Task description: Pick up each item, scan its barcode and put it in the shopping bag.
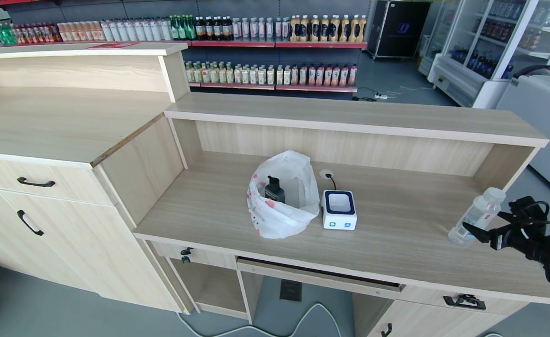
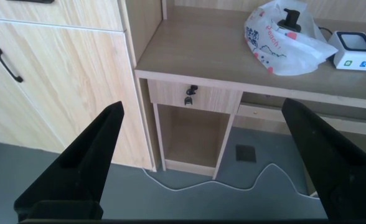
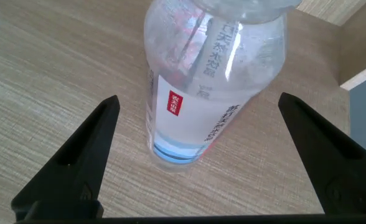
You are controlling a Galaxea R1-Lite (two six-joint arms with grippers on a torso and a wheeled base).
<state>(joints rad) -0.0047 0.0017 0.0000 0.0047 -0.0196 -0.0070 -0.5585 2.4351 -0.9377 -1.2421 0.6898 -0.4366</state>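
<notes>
Head view: the right gripper (image 1: 483,222) sits at the clear water bottle (image 1: 478,213) standing at the right end of the counter (image 1: 396,238), well apart from the scanner (image 1: 339,209) and the shopping bag (image 1: 282,215), which holds a dark pump bottle (image 1: 274,188). Left wrist view: the left gripper (image 2: 201,106) hangs spread wide above counter level. Right wrist view: wide-set fingers (image 3: 77,168) straddle the bottle without touching it, so the pick-up seems in hand; next it must close, lift and scan.

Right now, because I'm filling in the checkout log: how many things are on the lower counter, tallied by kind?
Shopping bag: 1
Scanner: 1
Bottles: 2, a dark bottle inside the bag and a clear bottle standing apart to the right
Total: 4
</notes>
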